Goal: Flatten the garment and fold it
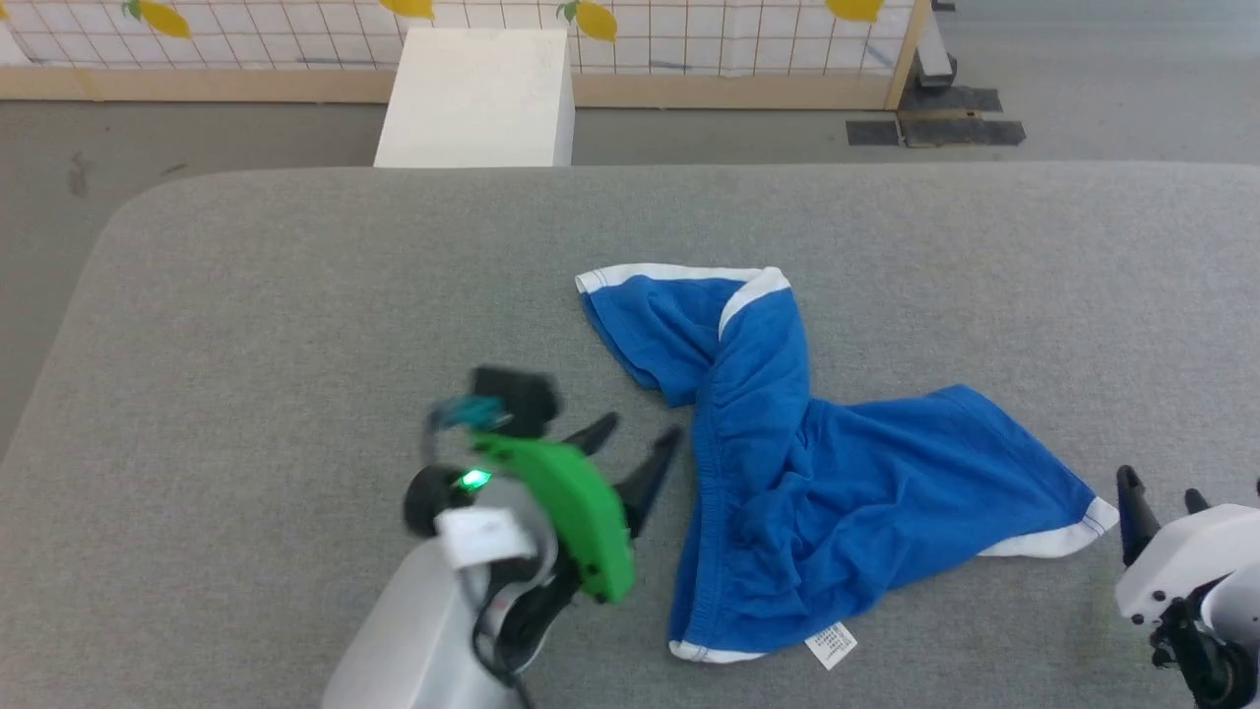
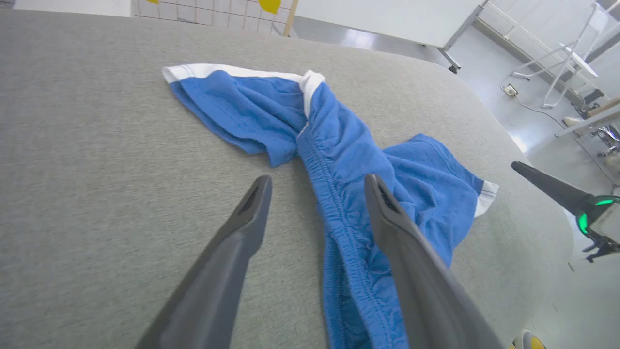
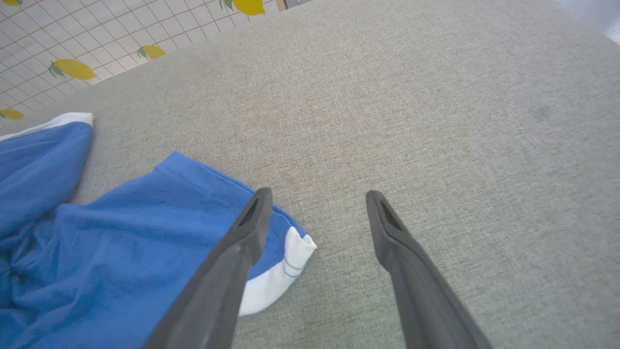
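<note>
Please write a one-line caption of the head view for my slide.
Crumpled blue shorts lie on a grey table, with the open left pincer and open right pincer on either side.

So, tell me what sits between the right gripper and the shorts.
Only a strip of bare grey tabletop, seen in the head view, separates the right gripper from the white-trimmed corner of the shorts.

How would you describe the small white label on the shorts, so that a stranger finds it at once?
On the grey table lie crumpled blue shorts. At their edge nearest the robot, a small white label sticks out; unlike the white trim bands, it is a loose printed rectangle.
</note>
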Available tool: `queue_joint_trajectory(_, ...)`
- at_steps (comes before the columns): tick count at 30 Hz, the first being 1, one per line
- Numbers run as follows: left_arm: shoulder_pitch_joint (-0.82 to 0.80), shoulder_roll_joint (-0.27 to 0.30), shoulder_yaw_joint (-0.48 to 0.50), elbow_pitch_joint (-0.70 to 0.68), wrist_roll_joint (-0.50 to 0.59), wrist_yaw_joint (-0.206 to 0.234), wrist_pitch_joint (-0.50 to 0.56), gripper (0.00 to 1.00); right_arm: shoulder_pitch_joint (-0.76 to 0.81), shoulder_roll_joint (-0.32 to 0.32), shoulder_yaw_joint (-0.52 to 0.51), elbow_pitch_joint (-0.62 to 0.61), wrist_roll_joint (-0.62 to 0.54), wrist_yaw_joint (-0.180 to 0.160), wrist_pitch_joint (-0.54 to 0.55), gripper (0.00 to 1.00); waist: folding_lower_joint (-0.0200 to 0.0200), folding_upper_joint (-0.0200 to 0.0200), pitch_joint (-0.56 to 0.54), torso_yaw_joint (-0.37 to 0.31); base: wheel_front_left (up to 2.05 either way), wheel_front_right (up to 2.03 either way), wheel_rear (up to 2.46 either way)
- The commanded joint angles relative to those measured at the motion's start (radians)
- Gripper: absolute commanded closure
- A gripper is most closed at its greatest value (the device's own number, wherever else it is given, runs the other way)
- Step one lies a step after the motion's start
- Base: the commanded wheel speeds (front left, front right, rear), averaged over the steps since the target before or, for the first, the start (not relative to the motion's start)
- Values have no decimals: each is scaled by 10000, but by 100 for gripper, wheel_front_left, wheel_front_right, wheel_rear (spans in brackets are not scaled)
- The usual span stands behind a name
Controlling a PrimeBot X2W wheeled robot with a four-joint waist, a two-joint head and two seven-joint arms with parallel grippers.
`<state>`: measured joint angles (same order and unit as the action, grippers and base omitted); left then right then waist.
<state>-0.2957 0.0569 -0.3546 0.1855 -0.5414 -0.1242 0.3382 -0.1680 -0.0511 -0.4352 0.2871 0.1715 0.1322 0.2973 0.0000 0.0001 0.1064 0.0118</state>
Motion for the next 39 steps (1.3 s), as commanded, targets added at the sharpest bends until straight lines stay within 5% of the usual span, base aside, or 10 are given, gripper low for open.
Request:
queue_joint_trajectory(1, -445, 44, -266, 125, 39, -61, 456, 0, -33, 7, 118, 52, 98, -15, -98, 0, 0, -1, 216, -167, 0, 0, 0)
queue_joint_trajectory(7, -1601, 379, -1966, 1274, 1042, -63, 2033, 0, -391, 8, 592, 310, 262, -15, -269, 0, 0, -1, 793, -754, 0, 0, 0)
queue_joint_trajectory(15, -1733, 560, -3397, 2319, 572, -64, 2431, 0, -526, 8, 664, 656, 275, -15, -628, 0, 0, -1, 1330, -1260, 0, 0, 0)
queue_joint_trajectory(16, -1735, 599, -3542, 2376, 511, -64, 2417, 63, -520, 8, 652, 685, 269, -15, -664, 0, 0, -1, 1349, -1265, 0, 0, 0)
queue_joint_trajectory(17, -1732, 639, -3708, 2441, 422, -64, 2372, 100, -515, 8, 630, 719, 269, -15, -704, 0, 0, -1, 1362, -1255, 0, 0, 0)
queue_joint_trajectory(22, -1807, 759, -3696, 2682, -43, -63, 1749, 100, -511, 8, 588, 924, 274, -15, -843, 0, 0, -1, 1260, -1082, 0, 0, 0)
queue_joint_trajectory(27, -2206, 990, -2357, 2567, -650, 357, 635, 100, -547, 8, 724, 1096, 262, -15, -925, 0, 0, -1, 1044, -821, 0, 0, 0)
queue_joint_trajectory(34, -2893, 2232, -329, 2636, -1172, 1389, -93, 100, -641, 8, 1030, 1110, 177, -15, -926, 0, 0, -1, 908, -535, 0, 0, 0)
queue_joint_trajectory(39, -2843, 2781, 118, 3484, -1421, 1632, 232, 100, -704, 8, 1249, 1051, 178, -15, -894, 0, 0, -1, 907, -489, 0, 0, 0)
